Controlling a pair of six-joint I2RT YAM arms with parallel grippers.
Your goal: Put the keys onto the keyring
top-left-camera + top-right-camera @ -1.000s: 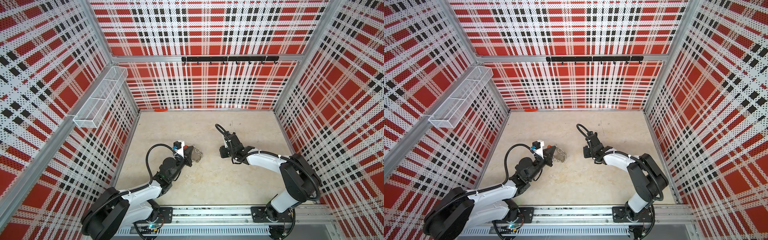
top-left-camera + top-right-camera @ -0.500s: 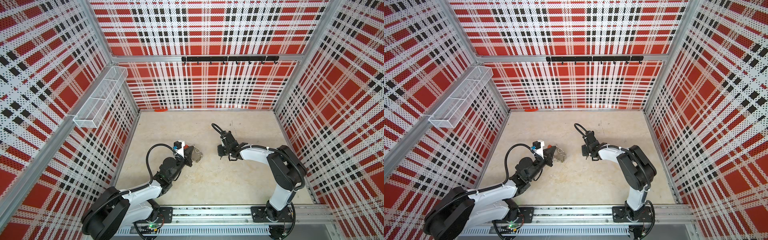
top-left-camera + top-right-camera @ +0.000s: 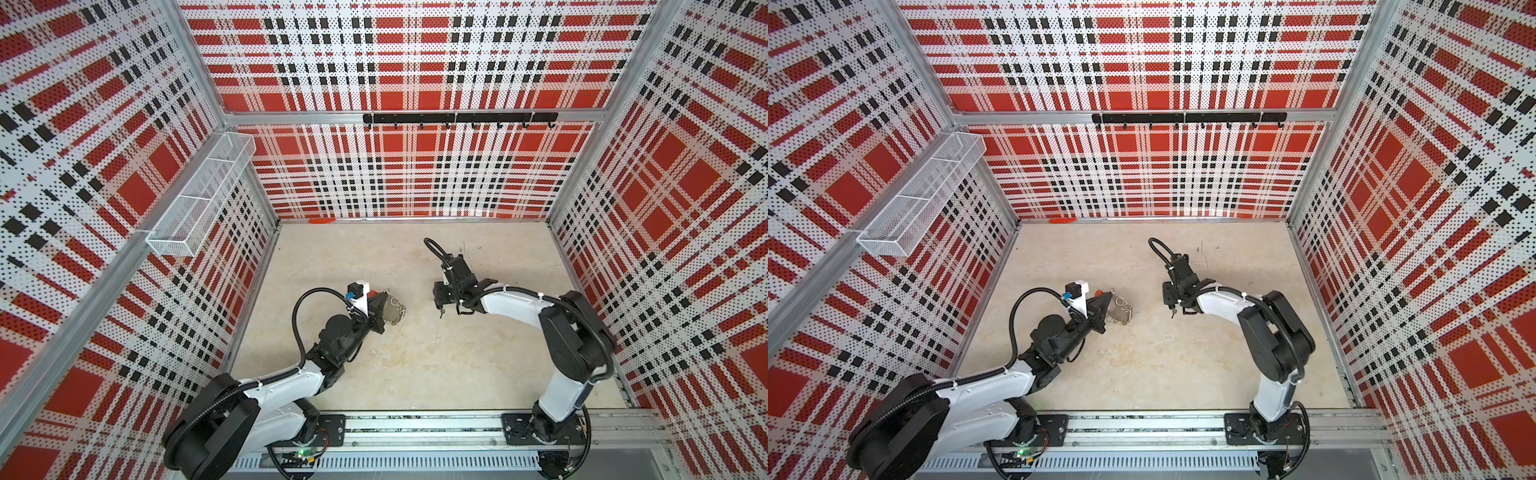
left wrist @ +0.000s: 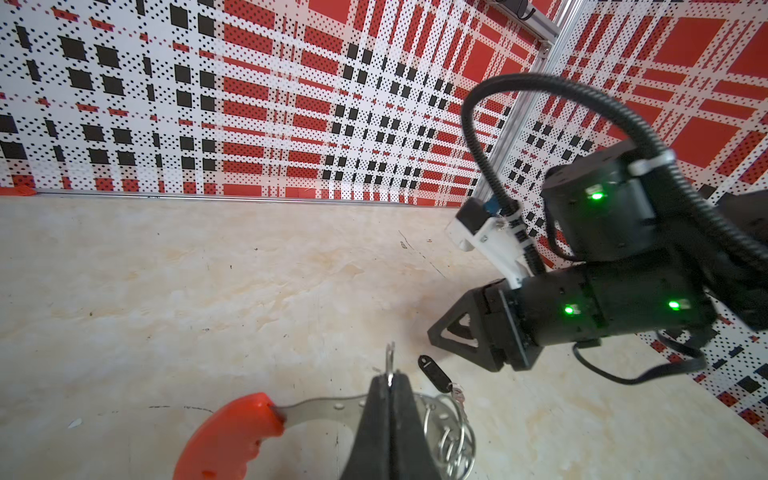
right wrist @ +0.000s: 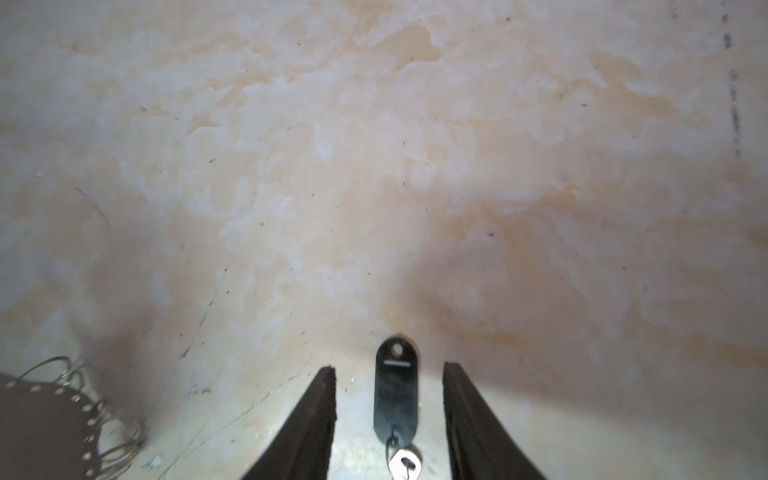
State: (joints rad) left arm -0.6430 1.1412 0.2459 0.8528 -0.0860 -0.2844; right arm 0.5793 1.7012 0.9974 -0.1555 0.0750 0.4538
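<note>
On your far left a wire basket [image 3: 199, 199] hangs on the side wall, well apart from the work. Next comes your left gripper [image 4: 390, 380], well above the floor [image 3: 415, 365] and clenched on the keyring [image 4: 320, 407]. Its fingers [image 4: 374, 428] are pressed together on the flat grey band, with the red sleeve [image 4: 232, 436] on one side of them and a bunch of silver loops [image 4: 451, 440] on the other. In both top views the loops [image 3: 398, 309] stick out of the left gripper [image 3: 1102, 309] towards the middle of the floor; you cannot tell whether they touch it. A strip of bare floor separates them from the keys [image 3: 441, 311], which lie flat near the keyring [image 3: 1121, 309] but not on it. Your right gripper [image 5: 389, 368] is released. Its jaws stand apart on either side of the keys [image 5: 395, 390], with a clear gap on each side, so nothing is held. The keys run lengthwise between the jaws, with the small silver ring [image 5: 403, 463] at the end nearer the wrist. Behind, on the back wall, a black hook rail [image 3: 459, 117] runs across.
</note>
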